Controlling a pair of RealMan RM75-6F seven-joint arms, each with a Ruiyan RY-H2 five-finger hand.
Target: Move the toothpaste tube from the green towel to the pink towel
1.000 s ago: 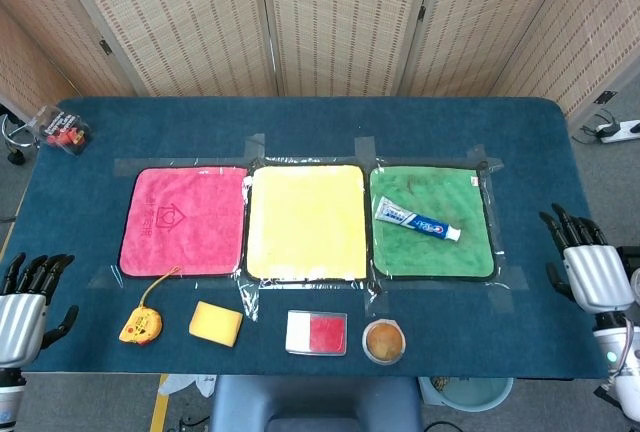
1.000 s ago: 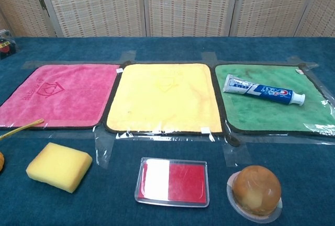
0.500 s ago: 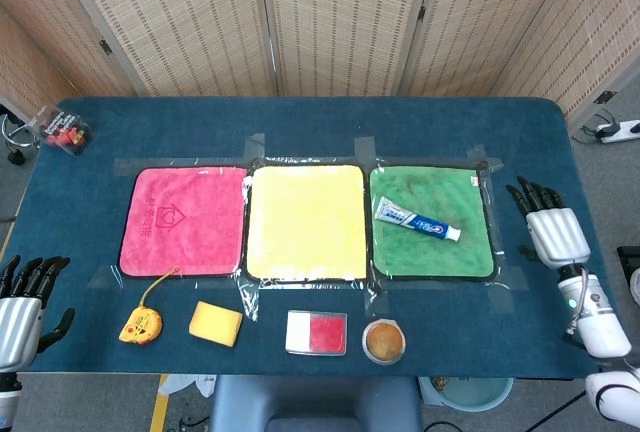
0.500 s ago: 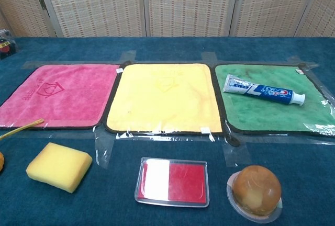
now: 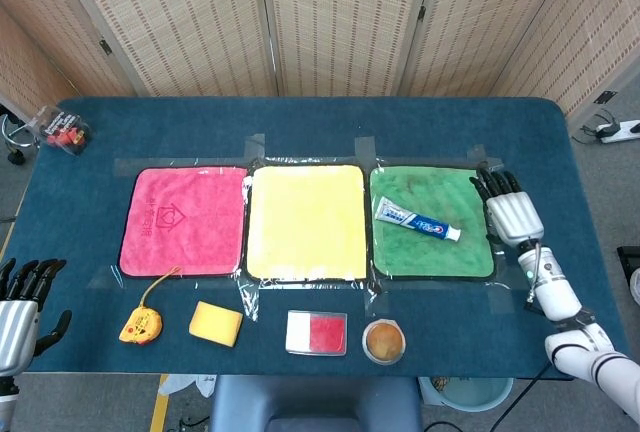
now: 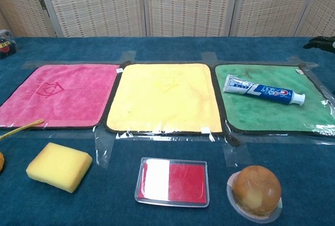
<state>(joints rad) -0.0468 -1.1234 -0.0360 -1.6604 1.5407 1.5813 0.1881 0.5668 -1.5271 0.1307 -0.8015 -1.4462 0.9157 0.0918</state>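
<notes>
On the green towel [image 5: 430, 222], toothpaste tube [image 5: 417, 220] lies left of empty, spread right hand [image 5: 510, 210].

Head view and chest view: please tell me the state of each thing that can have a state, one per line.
Blue-and-white toothpaste tube: capped, lying flat on the green towel, not held.
Pink towel: spread flat, nothing on it.
Yellow towel: spread flat, nothing on it.
Right hand: fingers apart, holding nothing, over the green towel's right edge.
Left hand: fingers apart, holding nothing, at the table's near-left corner.
</notes>
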